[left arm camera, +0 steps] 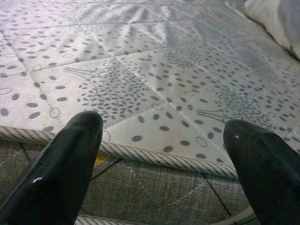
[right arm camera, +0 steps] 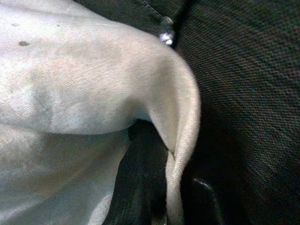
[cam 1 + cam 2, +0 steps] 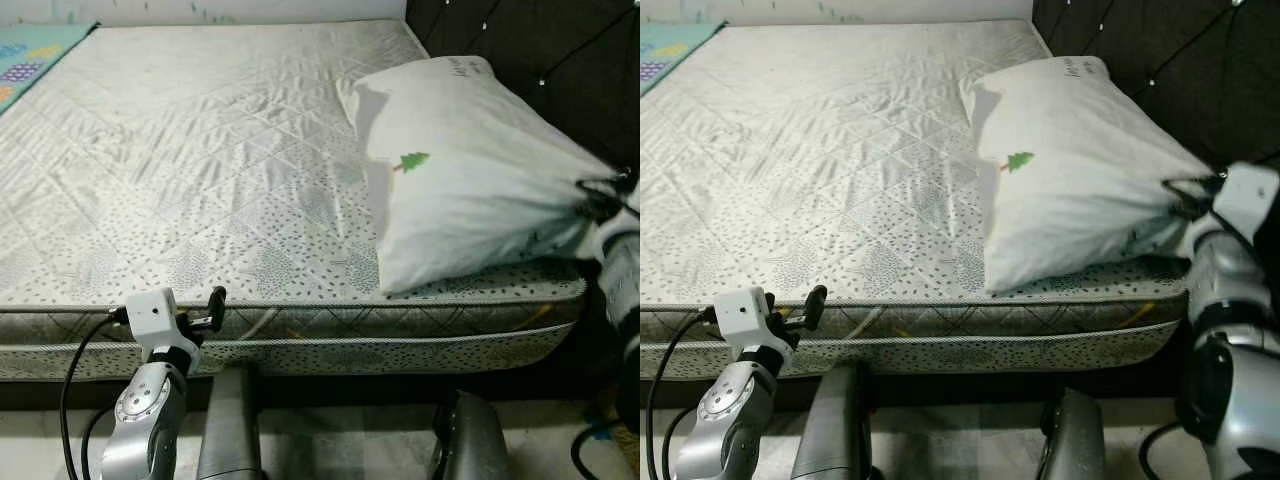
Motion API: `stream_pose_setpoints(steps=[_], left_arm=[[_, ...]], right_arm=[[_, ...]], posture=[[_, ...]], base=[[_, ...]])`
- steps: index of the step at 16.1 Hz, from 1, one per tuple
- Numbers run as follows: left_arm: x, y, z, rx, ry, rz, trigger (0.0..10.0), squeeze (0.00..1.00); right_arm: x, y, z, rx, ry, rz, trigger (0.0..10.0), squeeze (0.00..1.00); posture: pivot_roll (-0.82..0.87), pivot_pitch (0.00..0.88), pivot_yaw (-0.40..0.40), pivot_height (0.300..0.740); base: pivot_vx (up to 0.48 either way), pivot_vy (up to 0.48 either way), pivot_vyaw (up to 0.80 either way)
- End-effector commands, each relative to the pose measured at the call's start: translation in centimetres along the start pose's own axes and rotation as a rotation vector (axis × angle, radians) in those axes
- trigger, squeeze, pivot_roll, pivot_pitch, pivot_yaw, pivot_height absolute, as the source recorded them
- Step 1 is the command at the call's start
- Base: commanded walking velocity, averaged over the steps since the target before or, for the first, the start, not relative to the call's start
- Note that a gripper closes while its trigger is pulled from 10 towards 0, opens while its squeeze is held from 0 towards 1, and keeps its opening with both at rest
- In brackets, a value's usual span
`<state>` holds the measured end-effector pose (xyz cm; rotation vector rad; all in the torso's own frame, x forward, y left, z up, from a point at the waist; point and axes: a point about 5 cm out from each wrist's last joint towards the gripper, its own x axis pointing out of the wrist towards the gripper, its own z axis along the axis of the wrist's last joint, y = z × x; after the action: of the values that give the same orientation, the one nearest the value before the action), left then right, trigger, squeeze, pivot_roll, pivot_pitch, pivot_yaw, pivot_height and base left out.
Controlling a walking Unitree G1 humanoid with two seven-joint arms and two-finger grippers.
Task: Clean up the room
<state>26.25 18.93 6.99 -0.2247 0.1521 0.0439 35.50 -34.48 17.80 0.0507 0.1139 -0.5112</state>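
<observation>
A white pillow [image 3: 460, 170] with a small green tree print lies on the right side of the bare quilted mattress [image 3: 200, 150], against the dark headboard. My right gripper [image 3: 1180, 195] is at the pillow's near right corner, shut on a fold of its cloth. In the right wrist view the pillow's corner [image 2: 178, 117] runs down between the black fingers [image 2: 140, 187]. My left gripper [image 3: 212, 305] hovers low at the mattress's front edge, left of centre. It is open, with its fingertips [image 1: 79, 136] spread wide over the piped seam [image 1: 164, 157] and holding nothing.
A dark tufted headboard [image 3: 540, 50] rises along the right side. A colourful play mat [image 3: 30, 55] lies beyond the bed's far left corner. The mattress's side panel [image 3: 330, 340] faces me, with pale floor and my legs [image 3: 230, 430] below.
</observation>
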Motion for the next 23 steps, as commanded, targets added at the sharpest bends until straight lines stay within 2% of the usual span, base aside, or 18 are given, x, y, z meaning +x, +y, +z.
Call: stream_pose_setpoints(steps=[1,2,4,9,16,19,20,21,23], left_arm=[[0.1,0.3,0.0,0.011,0.006,0.001,10.0,0.00],[0.1,0.4,0.0,0.014,0.008,-0.001,10.0,0.00],[0.3,0.5,0.0,0.021,0.014,-0.008,10.0,0.00],[0.4,0.7,-0.1,0.034,0.020,-0.017,10.0,0.00],[0.6,0.8,0.0,0.042,0.020,-0.020,10.0,0.00],[0.8,0.8,0.0,0.044,0.020,-0.025,10.0,0.00],[0.9,0.7,0.0,0.044,0.020,-0.027,10.0,0.00],[0.9,0.6,0.0,0.042,0.020,-0.027,10.0,0.00],[0.9,0.5,0.0,0.039,0.018,-0.027,10.0,0.00]], right_arm=[[0.0,-0.5,1.0,0.044,-0.077,-0.025,0.0,0.00],[-0.4,-0.9,-0.5,0.047,-0.066,-0.033,0.0,0.00],[-1.2,-0.6,-2.9,0.060,-0.074,-0.027,0.0,0.00],[-2.8,0.7,-6.1,0.065,-0.063,0.015,0.0,0.00],[-4.0,0.5,-7.3,0.058,-0.049,0.021,0.0,0.00],[-4.2,2.5,-7.3,0.029,-0.055,0.088,0.0,0.00],[-4.4,3.9,-7.1,-0.021,-0.070,0.136,9.6,0.00],[-4.6,5.0,-7.1,-0.030,-0.076,0.181,10.0,0.00],[-4.8,6.1,-7.0,-0.047,-0.087,0.225,10.0,0.00]], posture=[[-0.02,0.001,0.019,0.479],[-0.02,0.000,0.023,0.479],[-0.03,0.000,0.036,0.479],[-0.03,0.000,0.042,0.479],[-0.03,0.000,0.045,0.479],[-0.03,0.000,0.049,0.479],[-0.03,0.000,0.046,0.479],[-0.03,0.000,0.043,0.479],[-0.03,0.000,0.036,0.479]], base=[[0.000,0.000,0.00],[0.000,0.000,0.00],[0.000,0.000,0.00],[0.000,0.000,0.00],[0.000,0.000,0.00],[0.000,0.000,0.00],[0.000,0.000,0.00],[0.000,0.000,0.00],[0.000,0.000,0.00]])
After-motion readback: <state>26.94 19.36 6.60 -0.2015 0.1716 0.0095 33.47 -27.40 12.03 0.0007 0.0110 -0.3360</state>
